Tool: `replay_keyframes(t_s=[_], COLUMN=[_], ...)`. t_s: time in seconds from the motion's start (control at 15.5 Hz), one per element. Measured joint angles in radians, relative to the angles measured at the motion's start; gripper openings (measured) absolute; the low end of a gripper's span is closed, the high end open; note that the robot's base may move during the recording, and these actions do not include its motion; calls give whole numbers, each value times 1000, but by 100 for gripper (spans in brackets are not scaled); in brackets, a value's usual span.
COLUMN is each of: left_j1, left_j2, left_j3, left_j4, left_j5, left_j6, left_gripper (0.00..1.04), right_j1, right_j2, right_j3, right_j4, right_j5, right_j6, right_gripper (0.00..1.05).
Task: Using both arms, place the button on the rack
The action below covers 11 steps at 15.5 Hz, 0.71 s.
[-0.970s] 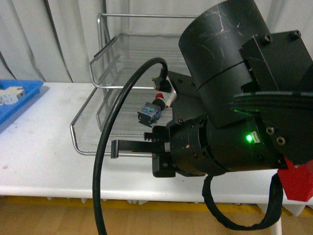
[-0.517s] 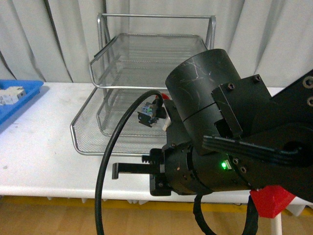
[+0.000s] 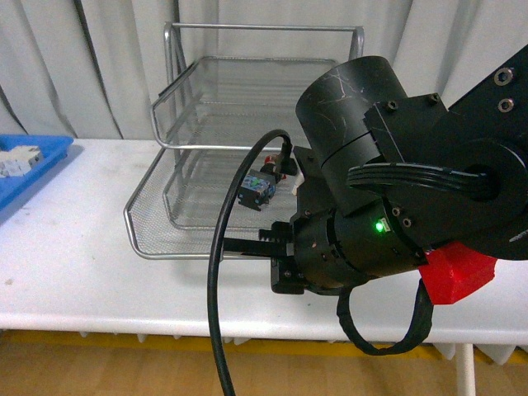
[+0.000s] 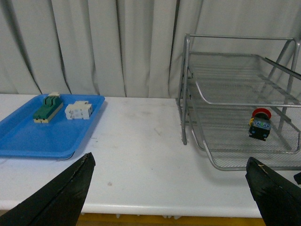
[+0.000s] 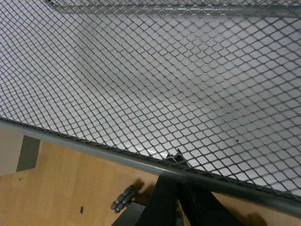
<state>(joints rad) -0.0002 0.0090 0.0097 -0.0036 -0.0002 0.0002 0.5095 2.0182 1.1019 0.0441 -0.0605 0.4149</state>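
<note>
Because the button now lies on the mesh of the bottom shelf of the rack, free of any gripper, I judge that the placing is done or almost done. It rests on the pulled-out lower tray, red cap toward the back and dark body toward the front, slightly tilted; in the front view it shows just past the black cable of the right arm.

The right arm fills most of the front view, folded close to the camera, with its green light on and its red part low at the side. Its gripper points toward the front rim of the bottom tray, at about the height of that rim. One thin finger reaches to the wire edge; the jaws are closed. The right wrist view shows only mesh and the tray's rim very near, with wooden floor below, so this gripper seems to be at or just under the tray's front edge and holds nothing that I can see.

The left gripper is held well above the white worktop, its two dark fingers spread wide, holding nothing, well apart from the rack.
</note>
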Motion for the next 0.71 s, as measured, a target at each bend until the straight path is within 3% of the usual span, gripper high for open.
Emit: replay_keyframes(t_s=[0.71], left_j1=[0], left_j2=[0], left_j3=[0], left_j4=[0], left_j5=[0], left_j6=[0], left_gripper=[98], right_j1=[-55], right_j2=[63], right_j3=[158], right_j4=[-34], right_j5=[42], right_j6=[-27], right_gripper=[2])
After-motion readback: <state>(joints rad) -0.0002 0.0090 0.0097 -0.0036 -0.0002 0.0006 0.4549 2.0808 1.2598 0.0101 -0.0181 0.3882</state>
